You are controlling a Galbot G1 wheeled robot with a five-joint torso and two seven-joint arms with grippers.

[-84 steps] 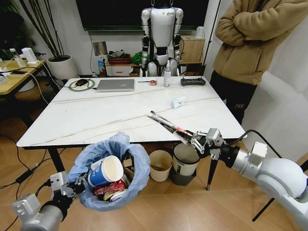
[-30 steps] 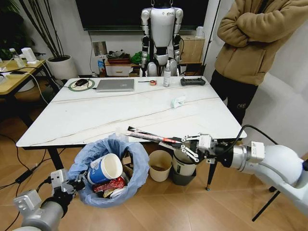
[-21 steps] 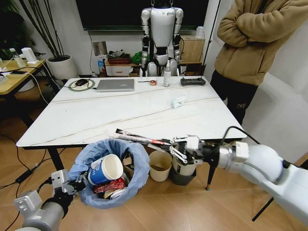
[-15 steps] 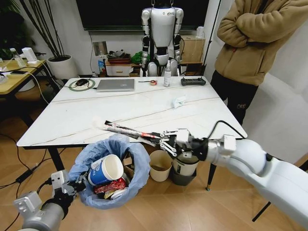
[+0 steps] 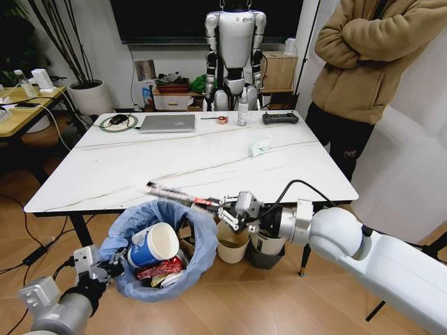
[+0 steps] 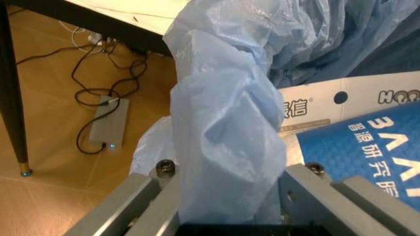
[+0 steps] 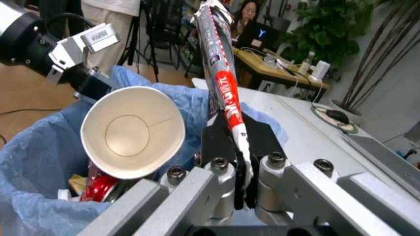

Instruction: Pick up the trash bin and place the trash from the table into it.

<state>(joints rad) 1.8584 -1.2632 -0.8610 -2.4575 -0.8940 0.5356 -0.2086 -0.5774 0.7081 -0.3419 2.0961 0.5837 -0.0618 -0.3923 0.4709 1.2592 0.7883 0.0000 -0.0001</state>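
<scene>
The right gripper (image 5: 227, 211) is clamping a long red-and-white wrapper (image 5: 178, 195) over the trash bin (image 5: 159, 250), beside the table (image 5: 126, 174) edge. The left gripper (image 5: 105, 269) is pinching the bin's blue bag (image 6: 223, 147); a paper cup (image 5: 154, 246) is lying inside.

Bin mouth (image 5: 162, 216) half blocked by upturned paper cup (image 5: 153, 246); clear opening toward table's (image 5: 112, 183) front edge.

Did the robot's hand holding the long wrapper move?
Yes. The right gripper, jaws shut on the long wrapper, has swung toward the robot's left along the table edge, reaching the trash bin, which the left gripper holds.
</scene>
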